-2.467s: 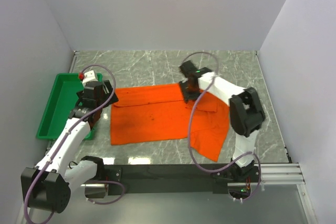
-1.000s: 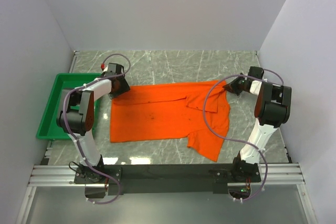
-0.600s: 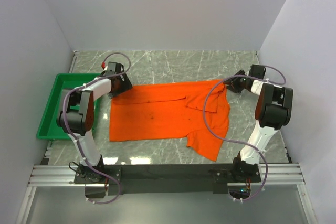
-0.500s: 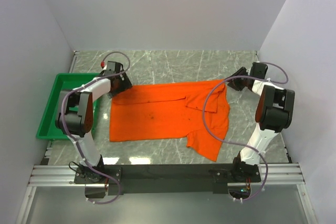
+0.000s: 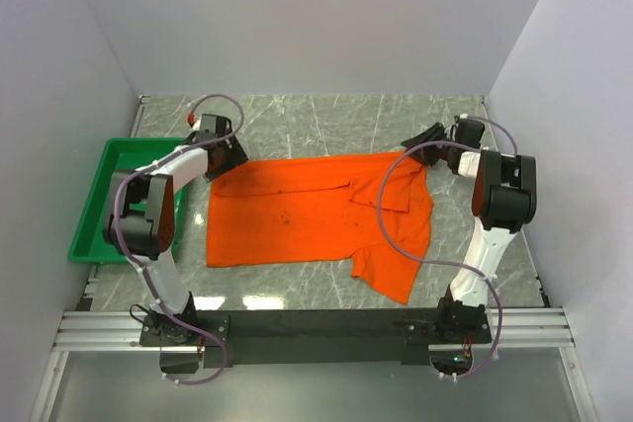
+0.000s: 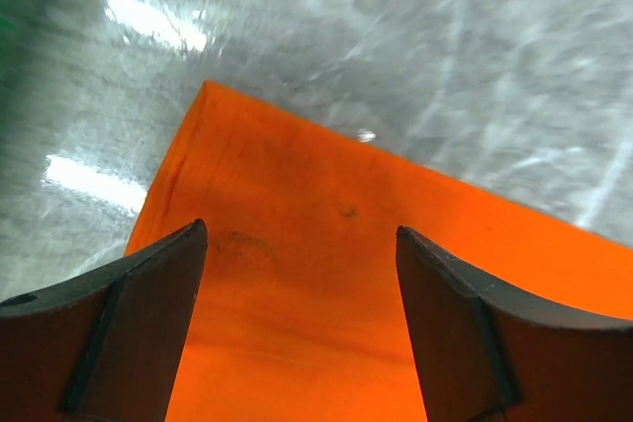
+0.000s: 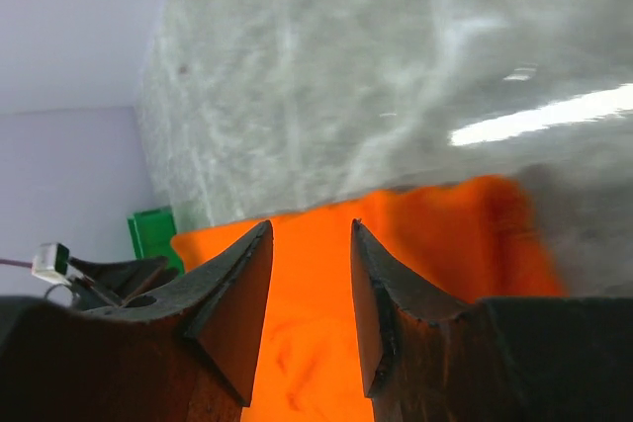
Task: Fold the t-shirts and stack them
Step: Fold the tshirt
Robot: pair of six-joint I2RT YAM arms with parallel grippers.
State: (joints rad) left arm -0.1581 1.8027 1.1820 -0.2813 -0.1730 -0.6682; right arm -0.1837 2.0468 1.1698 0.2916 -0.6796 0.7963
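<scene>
Across the top view's middle, your arms stretch to the far corners of the t-shirt (image 5: 297, 214). The left gripper (image 5: 227, 159) and right gripper (image 5: 425, 137) gape empty above it, and a green tray (image 5: 99, 207) lies at the left.

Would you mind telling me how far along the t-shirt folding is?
Done: the bright orange cloth t-shirt lies spread mostly flat on the marble table. In hand: the open left gripper and open right gripper are at its far corners, gripping nothing. Left: the remaining folds and the stacking.
</scene>
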